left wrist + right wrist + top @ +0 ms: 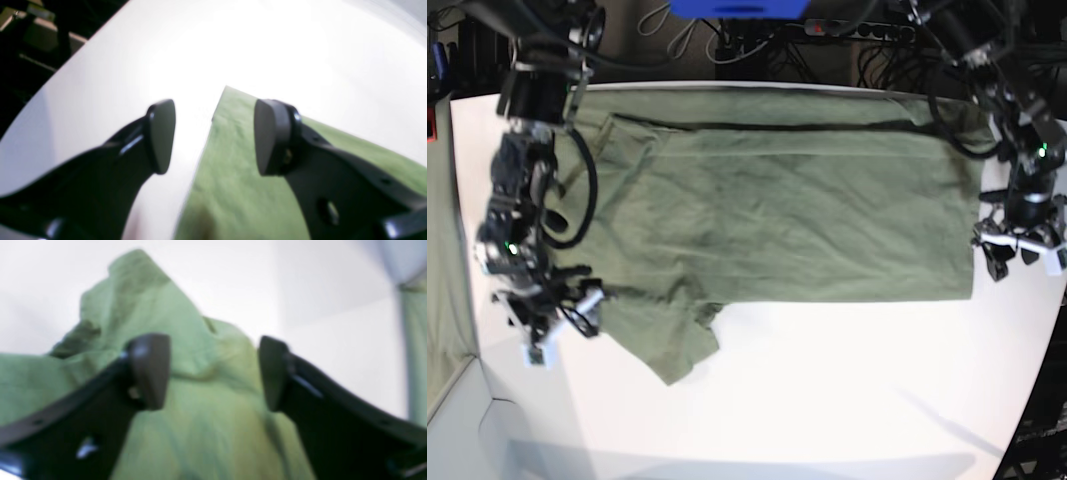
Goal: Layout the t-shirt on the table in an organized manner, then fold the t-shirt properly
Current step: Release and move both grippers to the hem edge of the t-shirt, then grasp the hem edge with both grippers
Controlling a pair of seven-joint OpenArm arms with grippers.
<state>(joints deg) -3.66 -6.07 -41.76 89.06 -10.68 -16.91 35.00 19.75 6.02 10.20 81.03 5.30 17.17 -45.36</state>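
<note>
The olive-green t-shirt (777, 210) lies spread across the far half of the white table (827, 400), with one sleeve (667, 335) sticking out toward the near side. My right gripper (577, 305) hovers at that sleeve. In the right wrist view it (210, 371) stands open, with rumpled sleeve cloth (200, 400) below the gap. My left gripper (1012, 262) is at the shirt's other end. It (213, 136) is open over the shirt's corner (233, 156) and the bare table (186, 50), and nothing is between its pads (161, 136).
A greenish-grey cloth strip (442, 250) hangs along the picture's left edge and shows in the right wrist view (413, 350). Cables and a blue object (737, 8) sit behind the table's far edge. The table's curved edge (1027, 400) runs at the near right.
</note>
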